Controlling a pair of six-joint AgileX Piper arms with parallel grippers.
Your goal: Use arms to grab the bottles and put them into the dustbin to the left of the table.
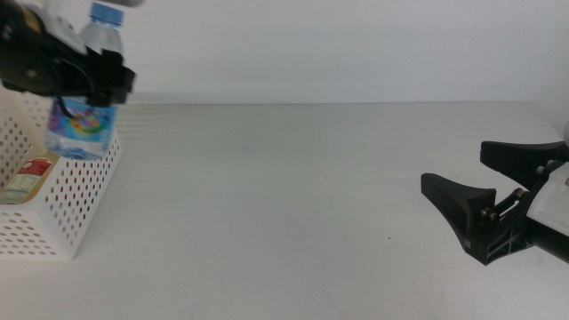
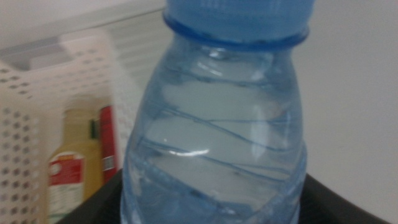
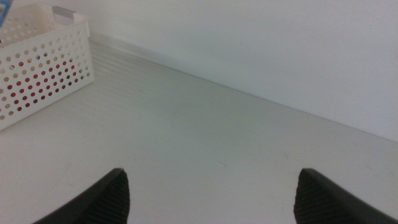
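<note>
My left gripper (image 1: 89,84) hangs over the dustbin (image 1: 80,200), its dark jaws closed around the blue-capped water bottle (image 1: 89,89), which stands upright in my hold with its cap above my jaws and its colourful label below them. The bottle's base is at about the level of the dustbin's rim, over the corner nearest the open table (image 1: 293,196); I cannot tell whether it touches the rim. In my left wrist view the water bottle (image 2: 217,137) fills the middle, ribbed and clear, with the blue cap ring at its neck.

Inside the dustbin (image 2: 31,93), past the bottle I hold, lies the bottle of yellow liquid (image 2: 71,171) with its red-and-green label, and just beside it the red soda can (image 2: 107,146), pressed against the dustbin's wall. From the middle view only the labelled part of the yellow bottle (image 1: 27,176) shows over the perforated wall.

My right gripper (image 1: 484,191) waits well away from the dustbin, high over the opposite side of the table, its jaws spread wide and holding nothing. My right wrist view shows the bare tabletop (image 3: 217,143) stretching to the dustbin (image 3: 43,62), with red showing through its holes
</note>
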